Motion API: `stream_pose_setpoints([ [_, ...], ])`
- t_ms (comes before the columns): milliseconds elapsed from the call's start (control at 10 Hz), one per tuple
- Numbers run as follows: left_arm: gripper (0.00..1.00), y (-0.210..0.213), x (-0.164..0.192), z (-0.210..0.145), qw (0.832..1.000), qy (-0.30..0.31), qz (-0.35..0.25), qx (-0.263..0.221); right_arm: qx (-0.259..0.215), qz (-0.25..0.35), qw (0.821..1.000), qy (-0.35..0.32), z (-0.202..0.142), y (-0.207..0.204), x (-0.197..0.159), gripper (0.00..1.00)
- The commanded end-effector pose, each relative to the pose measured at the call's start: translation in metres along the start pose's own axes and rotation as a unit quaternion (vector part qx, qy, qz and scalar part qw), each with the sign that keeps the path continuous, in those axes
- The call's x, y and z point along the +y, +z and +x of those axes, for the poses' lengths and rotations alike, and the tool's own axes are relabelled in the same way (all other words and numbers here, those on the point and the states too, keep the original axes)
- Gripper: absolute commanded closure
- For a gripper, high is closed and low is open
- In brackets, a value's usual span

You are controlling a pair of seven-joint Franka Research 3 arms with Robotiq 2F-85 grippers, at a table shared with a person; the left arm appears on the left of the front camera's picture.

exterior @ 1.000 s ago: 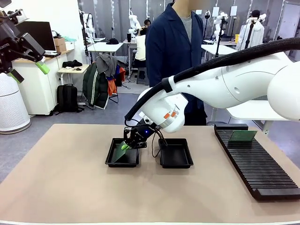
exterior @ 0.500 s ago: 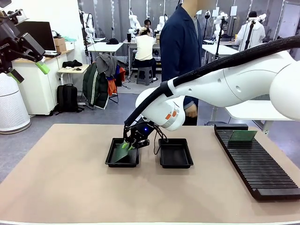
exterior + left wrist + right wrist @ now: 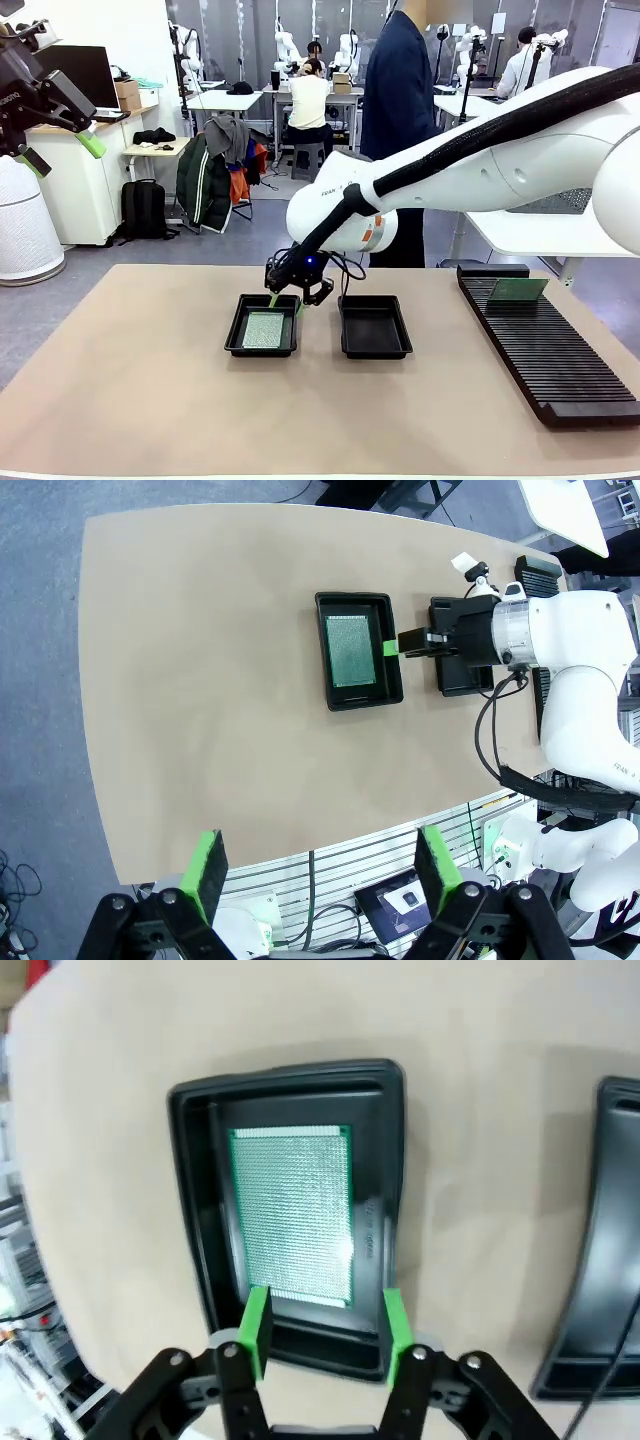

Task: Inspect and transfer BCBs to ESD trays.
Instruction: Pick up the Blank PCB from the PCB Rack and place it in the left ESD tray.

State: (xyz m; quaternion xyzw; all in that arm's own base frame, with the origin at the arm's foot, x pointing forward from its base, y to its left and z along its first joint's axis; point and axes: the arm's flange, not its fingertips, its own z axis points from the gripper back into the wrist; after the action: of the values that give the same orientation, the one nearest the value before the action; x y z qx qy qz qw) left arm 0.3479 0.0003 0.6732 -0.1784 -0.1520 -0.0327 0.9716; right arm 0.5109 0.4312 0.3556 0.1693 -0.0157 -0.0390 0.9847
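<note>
Two ESD trays (image 3: 262,351) sit side by side on my tabletop (image 3: 150,400). The loaded tray (image 3: 190,1210) holds one BCB (image 3: 295,1215), lying flat on its floor with a black margin all round and nothing on top of it. Just beside the loaded tray is the empty tray (image 3: 375,330), its floor bare.

My right pincer (image 3: 325,1305) hangs just above the loaded tray, over its rim. The green pads (image 3: 256,1325) stand apart and grip nothing, and the board lies clear below them.

My left pincer (image 3: 322,845) is raised well away from the loaded tray, off past the tabletop's edge. Its fingers are spread wide and it carries nothing.

Beyond the empty tray, well apart from the loaded tray, lies a long black slotted rack (image 3: 548,350). A second BCB (image 3: 518,290) stands tilted in its far end. A person (image 3: 398,90) in dark blue stands behind the empty tray, past the tabletop's far edge.
</note>
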Motion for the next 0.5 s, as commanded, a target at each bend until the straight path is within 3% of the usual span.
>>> stream_pose_setpoints([
  [0, 0.00, -0.001, 0.000, 0.000, 1.000, 0.000, 0.000, 0.000, -0.001, -0.066, 0.998, -0.003, -0.003, 0.019, 0.019, 0.22],
  [200, 0.00, -0.001, 0.000, 0.000, 1.000, 0.000, 0.000, 0.000, 0.003, -0.106, 0.994, 0.005, -0.007, 0.036, 0.024, 0.02],
  [400, 0.00, -0.001, 0.000, 0.000, 1.000, 0.000, 0.000, 0.000, -0.001, -0.126, 0.992, 0.007, -0.011, 0.054, 0.027, 0.00],
])
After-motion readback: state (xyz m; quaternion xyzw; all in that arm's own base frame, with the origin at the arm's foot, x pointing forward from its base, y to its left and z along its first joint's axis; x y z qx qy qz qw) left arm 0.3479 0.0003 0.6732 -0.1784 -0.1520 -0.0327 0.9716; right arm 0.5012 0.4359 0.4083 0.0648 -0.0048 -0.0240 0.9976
